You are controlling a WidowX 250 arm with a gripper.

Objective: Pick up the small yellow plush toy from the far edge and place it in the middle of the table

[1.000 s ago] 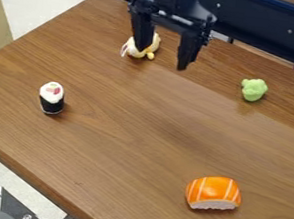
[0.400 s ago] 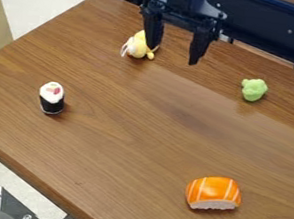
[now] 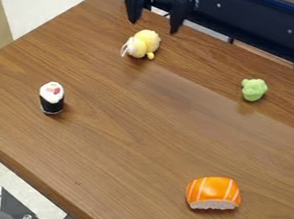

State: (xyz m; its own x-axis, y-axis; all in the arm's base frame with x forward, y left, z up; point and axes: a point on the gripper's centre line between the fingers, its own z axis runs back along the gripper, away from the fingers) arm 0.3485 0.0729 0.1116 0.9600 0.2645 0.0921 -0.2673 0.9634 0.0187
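Sushi roll (image 3: 51, 98) lies left of the salmon sushi (image 3: 213, 193).

Toy (image 3: 147, 40): yellow, rounded, two lobes. Paler front end with thin white strands at lower left in view; small yellow nub at lower right. Lying on bench (image 3: 127, 129), long axis slanting from upper right to lower left. Position: near the far edge, toward the far-left corner, inboard of both edges.

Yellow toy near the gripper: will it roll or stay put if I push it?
The yellow toy could roll or swivel, its body being rounded, though the small knob low on it may check that. Its thin, pale strands look floppy and might trail.
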